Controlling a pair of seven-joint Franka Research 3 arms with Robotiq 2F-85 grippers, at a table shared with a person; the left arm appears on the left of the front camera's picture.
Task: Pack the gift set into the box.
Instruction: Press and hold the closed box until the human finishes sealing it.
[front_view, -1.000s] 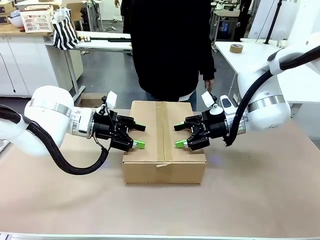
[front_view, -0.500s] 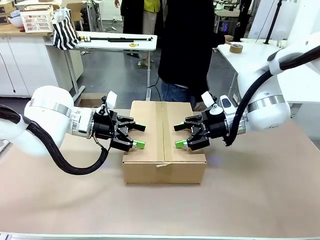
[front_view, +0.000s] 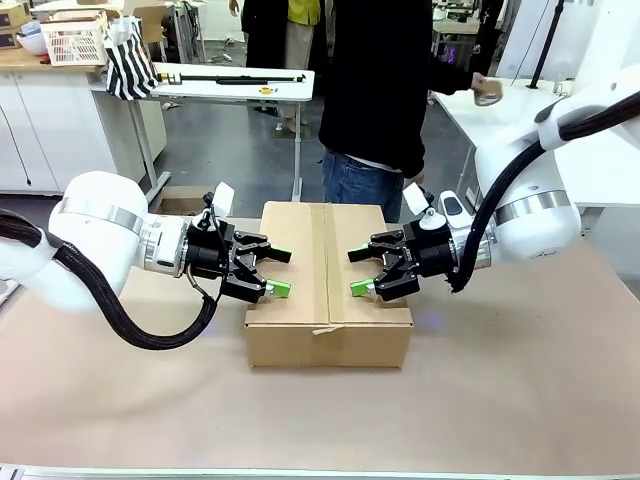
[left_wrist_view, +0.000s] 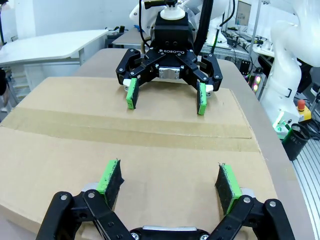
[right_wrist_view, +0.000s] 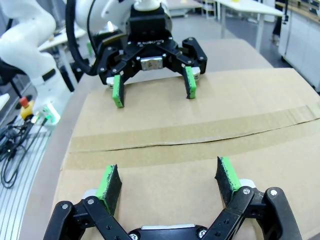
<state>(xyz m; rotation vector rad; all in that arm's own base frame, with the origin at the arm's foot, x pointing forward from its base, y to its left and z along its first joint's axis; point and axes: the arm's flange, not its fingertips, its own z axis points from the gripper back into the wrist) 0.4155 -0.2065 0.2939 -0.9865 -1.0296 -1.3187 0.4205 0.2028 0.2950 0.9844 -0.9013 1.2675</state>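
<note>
Since half a second ago only the person (front_view: 375, 90) has moved: their hand (front_view: 478, 88), at the upper right of the frame, now has lifted what looks like the tape roll (front_view: 489, 92), blurred, off the white side table (front_view: 480, 130), while your two arms have stayed put. Your left gripper (front_view: 284, 272) has its fingers spread wide and holds nothing, hovering just above the left part of the box (front_view: 328, 340). Your right gripper (front_view: 354, 272) faces it from the right, equally wide apart and empty, above the right part of the lid. Between the two runs the brown tape strip (front_view: 322, 250) along the closed seam; both wrist views show the green pads clear of the cardboard. The box sits at mid-frame, its flaps shut, on the brown paper-covered table (front_view: 500, 400). Farther out, at the upper left, you have white cabinets (front_view: 25, 130), a white lattice basket (front_view: 75, 42) and a black-and-white striped bag (front_view: 130, 60) at the end of a long white bench (front_view: 215, 88).
</note>
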